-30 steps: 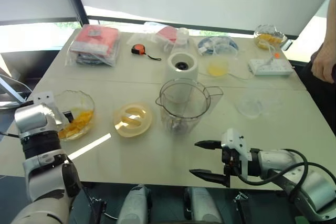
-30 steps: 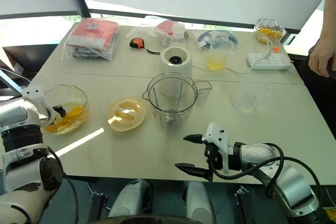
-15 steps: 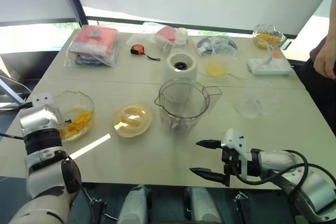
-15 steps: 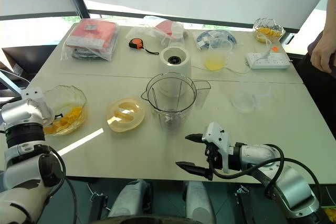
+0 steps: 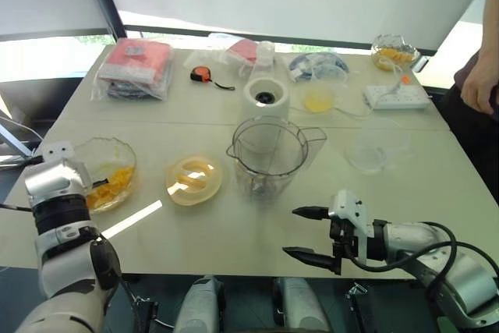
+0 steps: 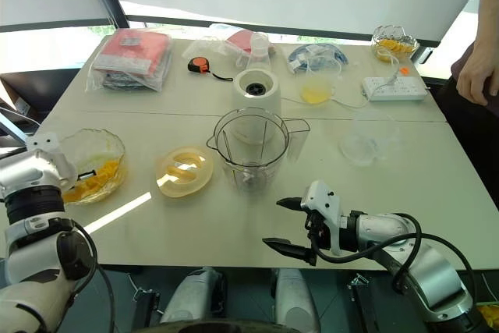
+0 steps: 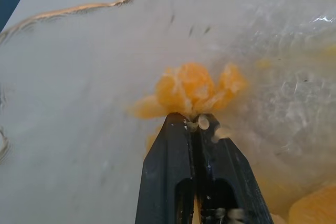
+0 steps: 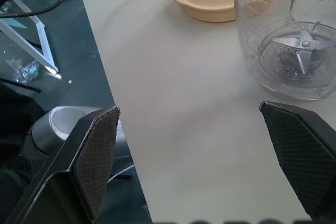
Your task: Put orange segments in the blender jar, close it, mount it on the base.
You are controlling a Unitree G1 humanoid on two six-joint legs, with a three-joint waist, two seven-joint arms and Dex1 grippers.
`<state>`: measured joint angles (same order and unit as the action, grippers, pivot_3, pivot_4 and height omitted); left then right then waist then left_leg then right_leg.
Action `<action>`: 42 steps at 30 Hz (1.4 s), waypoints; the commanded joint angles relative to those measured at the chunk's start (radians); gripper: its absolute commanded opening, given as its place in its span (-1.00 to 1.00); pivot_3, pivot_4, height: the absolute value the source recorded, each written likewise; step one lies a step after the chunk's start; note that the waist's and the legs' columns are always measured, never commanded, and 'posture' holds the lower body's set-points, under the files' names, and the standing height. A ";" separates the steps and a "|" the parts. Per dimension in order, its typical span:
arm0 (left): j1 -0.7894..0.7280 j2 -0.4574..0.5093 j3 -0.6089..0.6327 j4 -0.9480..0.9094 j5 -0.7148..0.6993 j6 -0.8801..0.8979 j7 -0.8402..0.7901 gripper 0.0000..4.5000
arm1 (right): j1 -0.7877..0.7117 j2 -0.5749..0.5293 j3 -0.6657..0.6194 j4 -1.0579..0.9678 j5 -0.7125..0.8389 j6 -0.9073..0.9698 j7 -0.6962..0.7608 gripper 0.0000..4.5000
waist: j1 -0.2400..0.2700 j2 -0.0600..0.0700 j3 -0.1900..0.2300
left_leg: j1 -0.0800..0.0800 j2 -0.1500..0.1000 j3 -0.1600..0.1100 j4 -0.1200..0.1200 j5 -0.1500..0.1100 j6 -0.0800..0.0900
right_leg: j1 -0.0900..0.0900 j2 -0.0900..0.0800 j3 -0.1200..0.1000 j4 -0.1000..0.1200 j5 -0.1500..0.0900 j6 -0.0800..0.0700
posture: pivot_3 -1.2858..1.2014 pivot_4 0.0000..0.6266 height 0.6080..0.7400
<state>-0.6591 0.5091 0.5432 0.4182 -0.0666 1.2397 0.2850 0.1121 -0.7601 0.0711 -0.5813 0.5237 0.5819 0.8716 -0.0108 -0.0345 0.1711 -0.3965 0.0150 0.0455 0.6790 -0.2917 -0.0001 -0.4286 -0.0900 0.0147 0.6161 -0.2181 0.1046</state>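
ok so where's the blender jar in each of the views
Left eye view: the blender jar stands mid-table, just in front of the white base.
Right eye view: mid-table again, same base behind it.
Left wrist view: not in it.
Right wrist view: its lower part with the blade, upper right.
Shared landmark: the cream lid beside it.
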 commanded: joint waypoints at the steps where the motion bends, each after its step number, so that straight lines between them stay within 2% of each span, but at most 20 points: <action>1: 0.013 0.009 0.019 -0.050 0.010 0.042 -0.001 -0.98 | -0.005 0.007 -0.001 -0.010 0.000 -0.021 0.007 1.00 | 0.000 0.000 0.000 | 0.000 0.000 0.000 0.000 0.000 0.000 | 0.000 0.000 0.000 0.000 0.000 0.000 | 0.03 -0.52 1.00; 7: 0.000 0.060 -0.023 -0.272 0.009 0.236 -0.058 -0.98 | 0.005 0.005 -0.007 0.000 -0.007 -0.032 0.010 1.00 | 0.001 -0.001 0.001 | -0.001 0.000 0.000 0.000 0.000 0.000 | -0.001 0.000 0.000 0.000 0.000 0.000 | 0.03 -0.52 1.00; 12: -0.013 0.178 -0.100 -0.438 -0.051 0.372 -0.178 -0.98 | 0.009 0.008 -0.011 0.024 -0.012 -0.049 0.011 1.00 | 0.000 -0.001 0.001 | -0.003 0.000 -0.001 0.000 0.000 -0.001 | -0.002 0.000 0.000 0.000 0.000 0.000 | 0.03 -0.52 1.00; 16: -0.002 0.282 -0.175 -0.468 -0.116 0.375 -0.272 -0.98 | 0.001 0.018 -0.002 0.049 -0.020 -0.062 0.012 1.00 | 0.000 0.000 0.001 | -0.003 0.000 -0.001 0.000 0.000 -0.001 | -0.002 -0.001 0.000 0.000 0.000 -0.001 | 0.03 -0.52 1.00; 19: -0.022 0.301 -0.178 -0.440 -0.127 0.375 -0.289 -0.98 | -0.008 0.028 0.011 0.066 -0.031 -0.071 0.015 1.00 | 0.001 0.000 0.001 | -0.003 0.000 -0.001 0.000 0.000 -0.001 | -0.002 -0.001 0.000 -0.001 0.000 -0.001 | 0.03 -0.52 1.00; 20: -0.021 0.276 -0.152 -0.425 -0.116 0.375 -0.272 -0.98 | -0.010 0.032 0.015 0.071 -0.036 -0.075 0.017 1.00 | 0.000 0.000 0.001 | -0.003 0.000 -0.002 0.000 0.000 -0.001 | -0.002 -0.001 0.000 -0.001 0.000 -0.001 | 0.03 -0.52 1.00; 23: -0.017 0.192 -0.080 -0.410 -0.077 0.375 -0.217 -0.62 | -0.019 0.040 0.021 0.084 -0.046 -0.081 0.020 1.00 | 0.002 0.000 0.001 | -0.003 0.000 -0.001 0.000 0.000 -0.001 | -0.002 -0.002 0.000 -0.001 0.000 -0.001 | 0.03 -0.52 1.00; 27: -0.003 0.077 -0.014 -0.424 0.008 0.375 -0.128 0.29 | -0.015 0.042 0.020 0.078 -0.046 -0.080 0.017 1.00 | 0.002 -0.001 0.001 | -0.006 -0.001 -0.002 0.000 0.000 -0.001 | -0.004 -0.001 -0.001 -0.001 0.000 0.000 | 0.03 -0.52 1.00; 33: -0.028 -0.054 0.077 -0.394 0.098 0.375 -0.054 0.29 | -0.015 0.043 0.023 0.075 -0.048 -0.077 0.012 1.00 | 0.003 -0.001 0.001 | -0.007 -0.002 -0.002 0.000 0.002 0.002 | -0.005 -0.001 -0.003 -0.001 0.001 0.001 | 0.03 -0.52 1.00; 42: -0.058 -0.085 0.129 -0.314 0.160 0.347 -0.025 0.29 | -0.008 0.054 0.029 0.069 -0.056 -0.080 -0.006 1.00 | 0.003 -0.001 0.001 | -0.007 -0.002 -0.003 0.001 0.002 0.002 | -0.004 0.001 -0.004 0.000 0.002 0.003 | 0.03 -0.52 1.00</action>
<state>-0.7013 0.4185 0.6533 0.0948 0.0708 1.6036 0.2479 0.0994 -0.7128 0.1025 -0.4849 0.4706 0.5163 0.8686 -0.0080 -0.0355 0.1719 -0.4034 0.0131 0.0428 0.6801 -0.2892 0.0022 -0.4329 -0.0887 0.0107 0.6160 -0.2161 0.1080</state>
